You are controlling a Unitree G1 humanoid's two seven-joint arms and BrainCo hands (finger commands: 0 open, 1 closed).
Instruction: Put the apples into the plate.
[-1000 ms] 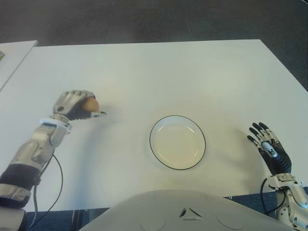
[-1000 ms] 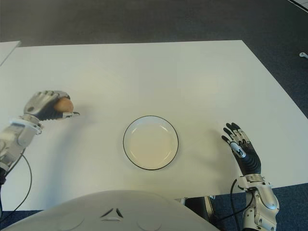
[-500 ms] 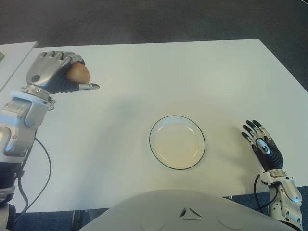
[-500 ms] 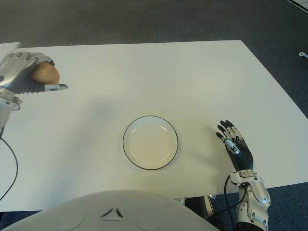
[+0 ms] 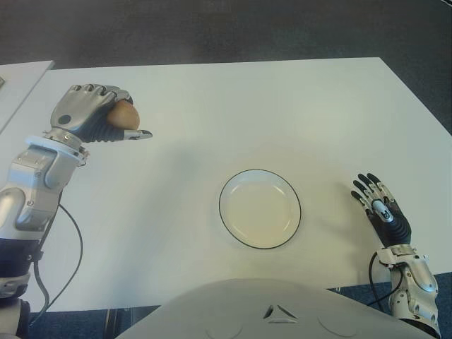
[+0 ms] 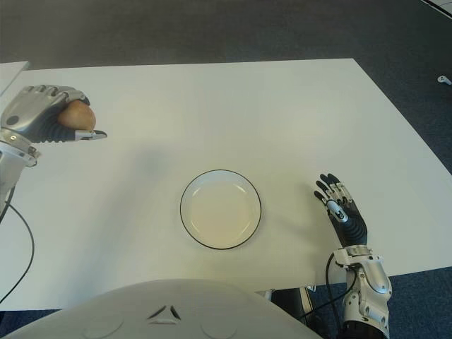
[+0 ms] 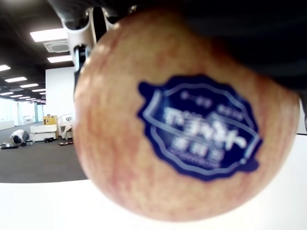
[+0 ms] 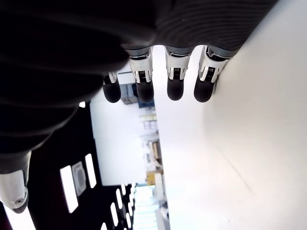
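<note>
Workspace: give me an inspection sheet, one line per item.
Surface: white table, bare around the plate.
Job's things: apple with a blue sticker, gripped in the left hand above the table's far left; plate with a dark rim, empty, near the front middle.
Clutter: nothing seen.
Hands: left hand shut on the apple; right hand open, fingers spread, right of the plate.
Cables: black cable hanging from the left arm; another by the right wrist.
Surroundings: dark carpet; second table edge at far left.
</note>
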